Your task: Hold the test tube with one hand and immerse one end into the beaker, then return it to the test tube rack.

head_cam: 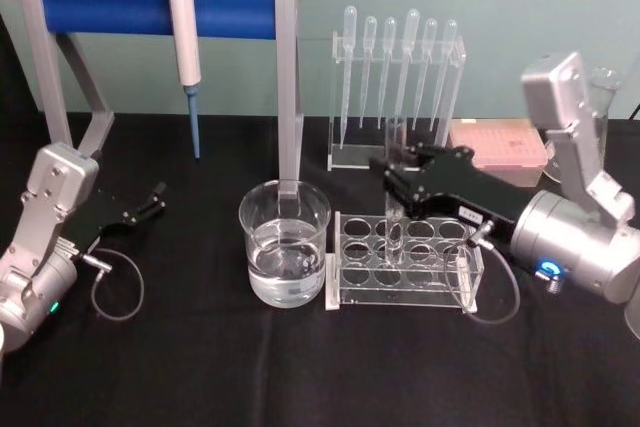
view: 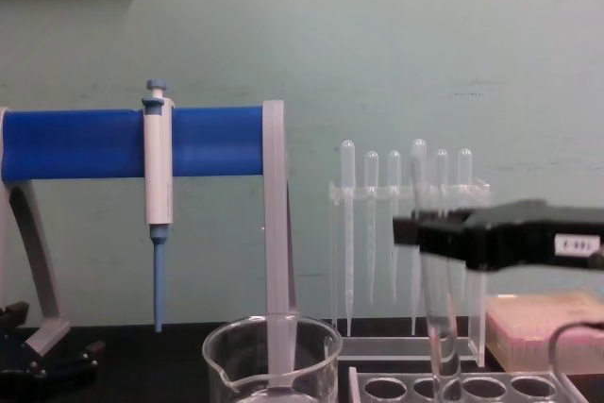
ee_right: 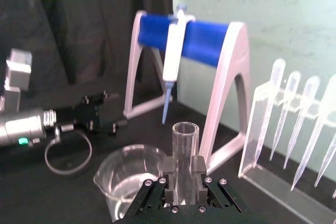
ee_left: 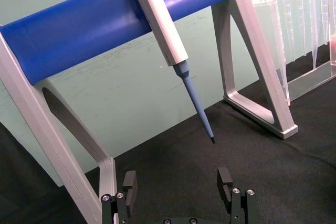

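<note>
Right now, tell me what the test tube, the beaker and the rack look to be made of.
The test tube: probably glass, clear and glossy, with a bright rim. The beaker: likely glass too, see-through, with a spout and water visible through its wall. The rack: looks like clear acrylic, flat sheets with pale edges.

Lower test tube [ee_right: 185,140] behind right hand [ee_right: 184,170]

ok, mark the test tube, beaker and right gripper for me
test tube [ee_right: 185,142], right wrist view, glass wall just under the rim.
beaker [head_cam: 258,217], head view, left wall above the water.
right gripper [ee_right: 184,167], right wrist view, midway between fingertips.
</note>
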`<state>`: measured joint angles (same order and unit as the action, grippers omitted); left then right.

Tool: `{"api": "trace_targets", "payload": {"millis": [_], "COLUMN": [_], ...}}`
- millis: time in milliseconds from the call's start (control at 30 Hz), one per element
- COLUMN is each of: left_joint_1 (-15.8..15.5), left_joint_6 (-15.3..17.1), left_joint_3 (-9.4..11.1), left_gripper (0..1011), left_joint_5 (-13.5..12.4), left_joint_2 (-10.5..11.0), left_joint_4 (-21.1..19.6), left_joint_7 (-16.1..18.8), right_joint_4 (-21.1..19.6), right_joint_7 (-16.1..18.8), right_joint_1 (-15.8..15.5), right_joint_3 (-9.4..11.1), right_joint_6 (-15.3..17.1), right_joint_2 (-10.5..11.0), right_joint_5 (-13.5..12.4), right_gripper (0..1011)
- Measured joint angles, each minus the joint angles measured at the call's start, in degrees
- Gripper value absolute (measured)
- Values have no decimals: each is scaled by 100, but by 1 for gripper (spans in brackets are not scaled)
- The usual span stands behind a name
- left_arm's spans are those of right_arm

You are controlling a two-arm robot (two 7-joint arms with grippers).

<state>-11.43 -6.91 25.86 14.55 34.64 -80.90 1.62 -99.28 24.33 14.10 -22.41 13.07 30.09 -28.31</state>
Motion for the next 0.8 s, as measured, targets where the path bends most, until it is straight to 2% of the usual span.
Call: {"api": "trace_targets", "payload": {"millis": [233,467,800], "left_joint_1": [0,0,0], "left_joint_6": [0,0,0], "left_joint_3": [0,0,0], "left_gripper": [1000,1000,1000], "left_joint_5": [0,0,0], "left_joint_2": [0,0,0], "left_joint_4": [0,0,0], "left_joint_7": [0,0,0], "right_joint_4": [-221,-243,-247], "right_joint_7": [-94,-133,-133], "right_joint_1": [-99,-84,-87], "right_joint_3": [148,142,146], "right_joint_6": [-99,-109,-116], "right_joint_2": [45,64,65], "right_joint_5": [-184,-299,-298], "right_gripper": [225,225,225]}}
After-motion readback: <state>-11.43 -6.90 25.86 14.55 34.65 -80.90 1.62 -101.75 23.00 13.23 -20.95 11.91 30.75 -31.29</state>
